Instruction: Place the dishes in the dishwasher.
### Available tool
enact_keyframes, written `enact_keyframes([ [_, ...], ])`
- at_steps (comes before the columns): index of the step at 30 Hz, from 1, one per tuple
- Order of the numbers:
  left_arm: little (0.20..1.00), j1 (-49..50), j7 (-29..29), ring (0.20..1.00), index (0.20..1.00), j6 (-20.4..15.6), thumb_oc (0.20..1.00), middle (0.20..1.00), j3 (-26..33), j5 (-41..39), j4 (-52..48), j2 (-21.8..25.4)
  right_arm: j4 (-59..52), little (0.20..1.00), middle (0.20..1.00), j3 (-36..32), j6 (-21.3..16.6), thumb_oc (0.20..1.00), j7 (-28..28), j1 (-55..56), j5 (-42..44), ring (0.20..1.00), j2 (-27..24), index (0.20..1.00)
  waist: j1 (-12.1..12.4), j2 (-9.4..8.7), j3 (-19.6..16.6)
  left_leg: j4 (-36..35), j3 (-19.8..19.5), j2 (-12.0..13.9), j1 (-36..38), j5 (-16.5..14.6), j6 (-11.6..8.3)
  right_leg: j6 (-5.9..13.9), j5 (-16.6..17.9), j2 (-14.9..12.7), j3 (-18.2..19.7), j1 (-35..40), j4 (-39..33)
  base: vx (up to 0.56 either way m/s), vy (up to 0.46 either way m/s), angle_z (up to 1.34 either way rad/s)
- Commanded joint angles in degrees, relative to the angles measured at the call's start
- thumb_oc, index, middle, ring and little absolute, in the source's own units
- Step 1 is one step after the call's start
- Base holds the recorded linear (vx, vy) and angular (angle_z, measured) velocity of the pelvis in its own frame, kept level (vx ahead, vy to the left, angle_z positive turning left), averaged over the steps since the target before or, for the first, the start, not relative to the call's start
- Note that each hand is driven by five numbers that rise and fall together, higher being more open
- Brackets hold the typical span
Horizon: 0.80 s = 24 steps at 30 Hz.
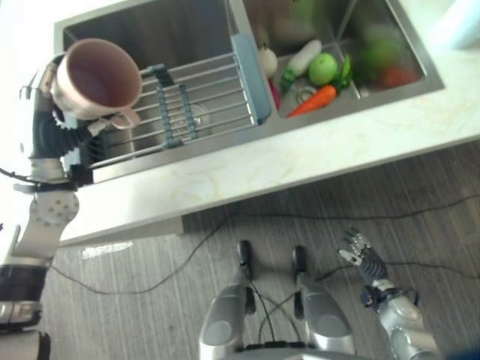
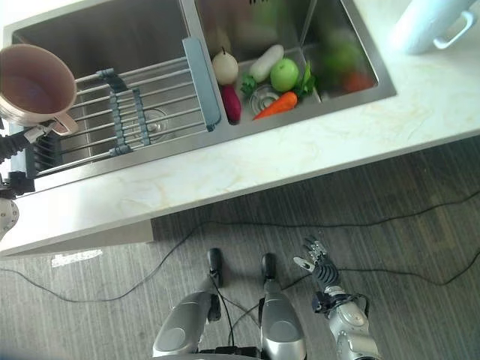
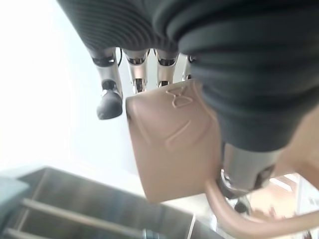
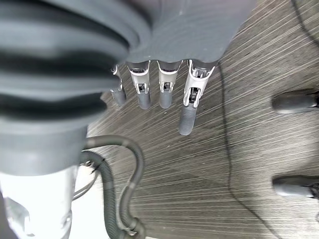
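A pink mug (image 1: pixel 99 79) is lifted above the left end of the sink (image 1: pixel 150 30), its mouth facing up toward me. My left hand (image 1: pixel 56 124) is shut on the pink mug (image 3: pixel 172 144), with the thumb through its handle and the fingers (image 3: pixel 109 102) along its side. A wire dish rack (image 1: pixel 195 101) with a blue-grey end panel spans the left basin beside the mug. My right hand (image 1: pixel 362 251) hangs low over the floor, fingers (image 4: pixel 187 117) straight and holding nothing.
The right basin holds toy produce: a carrot (image 1: pixel 315 100), a green apple (image 1: pixel 323 67), a white vegetable (image 1: pixel 304 57) and a pear (image 2: pixel 224 66). A pale stone counter (image 1: pixel 300 161) fronts the sink. A white jug (image 2: pixel 435 22) stands at the counter's far right. Grey plank floor (image 1: pixel 420 202) lies below.
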Motion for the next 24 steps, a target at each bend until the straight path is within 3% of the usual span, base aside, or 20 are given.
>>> enact_keyframes([
  [1,0.200,-2.41,10.35,0.200,0.200,-4.58,0.200,0.200,2.38,-1.97,1.88,0.46,-1.56,1.000,1.000,2.09,-3.31,1.000,-1.10,4.45,0.14,1.000,-0.78,1.000,0.40,0.25,-3.58,0.79,-1.07,-2.56,1.56,-5.71,1.29,2.52,-5.04,-1.02,-2.42,-4.44,8.30,0.03,-0.037,0.01],
  [6,0.200,0.43,16.39,0.200,0.200,-8.07,0.200,0.200,3.60,-5.74,-0.43,-7.53,-1.29,1.000,1.000,2.31,-2.52,1.000,-1.20,5.85,-0.20,1.000,0.66,1.000,0.49,-0.16,-5.45,0.54,-1.03,-2.37,3.78,-6.43,1.22,2.25,-5.72,-0.96,-3.09,-2.01,7.82,0.02,-0.041,0.01],
  [7,0.200,0.90,14.73,0.200,0.200,-11.02,0.200,0.200,3.38,-10.62,-0.77,-9.72,-1.09,1.000,1.000,2.51,-2.32,1.000,-1.26,6.19,-0.55,1.000,1.04,1.000,0.48,-0.22,-6.04,0.49,-1.03,-2.35,4.39,-6.65,1.15,2.19,-5.91,-0.95,-3.31,-1.35,7.70,0.01,-0.044,-0.01],
  [8,0.200,1.60,9.73,0.200,0.200,-14.86,0.200,0.200,3.08,-16.14,-1.78,-13.19,-0.98,1.000,1.000,2.85,-2.08,1.000,-1.56,6.61,-0.77,1.000,1.45,1.000,0.58,-0.35,-6.70,0.53,-1.10,-2.26,5.05,-6.85,1.06,2.13,-6.14,-1.00,-3.63,-0.52,7.58,0.01,-0.050,0.00],
  [10,0.200,2.65,1.03,0.200,0.200,-18.94,0.200,0.200,1.89,-22.80,-3.48,-16.80,-0.58,1.000,1.000,2.86,-2.00,1.000,-1.49,7.17,-1.33,1.000,2.17,1.000,0.71,-0.55,-7.50,0.61,-1.08,-2.19,5.88,-7.10,1.00,2.09,-6.34,-1.06,-4.09,0.57,7.48,0.01,-0.053,0.04],
  [11,0.200,3.73,-9.71,0.200,0.200,-20.16,0.200,0.200,0.32,-31.13,-5.67,-20.00,-0.42,1.000,1.000,2.62,-1.70,1.000,-1.35,7.60,-1.89,1.000,2.80,1.000,0.93,-0.73,-8.26,0.62,-1.10,-2.14,6.68,-7.30,0.95,2.07,-6.51,-1.06,-4.56,1.61,7.33,0.00,-0.057,0.15],
  [15,0.200,6.81,-31.33,0.200,0.200,-17.62,0.200,0.200,-2.55,-47.24,-8.66,-25.21,0.87,1.000,1.000,1.36,-0.42,1.000,-0.15,8.18,-3.82,1.000,3.92,1.000,1.54,-0.90,-10.30,0.60,-1.20,-1.93,8.61,-7.91,0.91,1.90,-7.04,-0.91,-5.72,3.96,7.10,-0.01,-0.051,0.15],
  [17,0.200,8.26,-39.51,0.200,0.200,-15.44,0.200,0.200,-3.53,-51.75,-9.34,-26.47,1.94,1.000,1.000,0.70,0.77,1.000,0.36,7.99,-4.85,1.000,4.07,1.000,1.98,-0.81,-11.24,0.51,-1.33,-1.77,9.69,-8.15,0.75,1.75,-7.38,-0.77,-6.56,5.29,6.98,-0.05,-0.055,0.07],
  [19,0.200,10.07,-42.38,0.200,0.200,-14.15,0.200,0.200,-4.25,-52.25,-10.42,-26.39,4.95,1.000,1.000,-0.26,1.57,1.000,1.11,6.71,-4.74,1.000,3.75,1.000,3.04,-0.44,-12.38,0.29,-2.19,-1.48,11.12,-8.35,0.29,1.34,-8.04,-0.50,-8.08,7.51,6.53,-0.10,-0.121,0.29],
  [24,0.200,11.54,-40.99,0.200,0.200,-12.70,0.200,0.200,-4.07,-50.97,-11.43,-25.87,8.48,1.000,1.000,-0.58,2.32,1.000,1.80,4.25,-2.94,1.000,3.22,1.000,4.38,-0.32,-13.30,0.35,-3.52,-0.97,12.14,-8.24,-0.67,0.61,-8.68,0.26,-9.34,9.60,5.61,-0.09,-0.136,0.28],
])
